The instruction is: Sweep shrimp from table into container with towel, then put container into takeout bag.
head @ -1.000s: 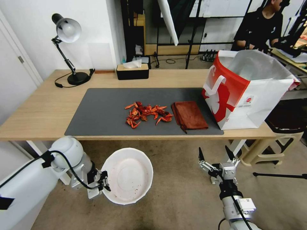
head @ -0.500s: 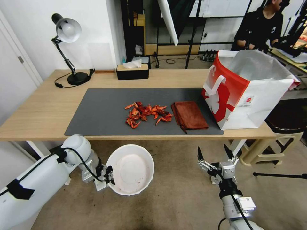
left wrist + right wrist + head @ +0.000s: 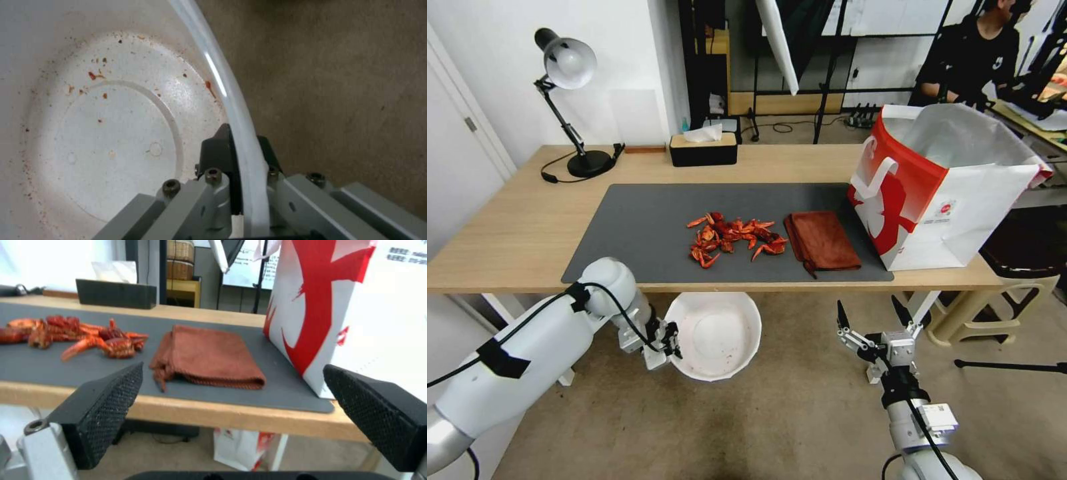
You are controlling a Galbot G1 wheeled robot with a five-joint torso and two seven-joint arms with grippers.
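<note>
Below table [image 3: 507, 227] edge, left gripper [image 3: 668, 341] pinching container [image 3: 717, 333] rim, mouth upward, right gripper [image 3: 872, 313] spread.

The shrimp [image 3: 733, 237] lie in 1 loose red-orange pile, claws sticking out, near the middle of the dark grey mat on the table [image 3: 514, 227]. Just beside them on the robot's right rests the folded rust-brown towel [image 3: 822, 242], flat on the mat. The takeout bag [image 3: 944, 187] stands upright and open at the table's right end, red and white with foil lining. The white container [image 3: 715, 336] is below the table's front edge, held off the floor by its rim, inside speckled with red bits.
</note>
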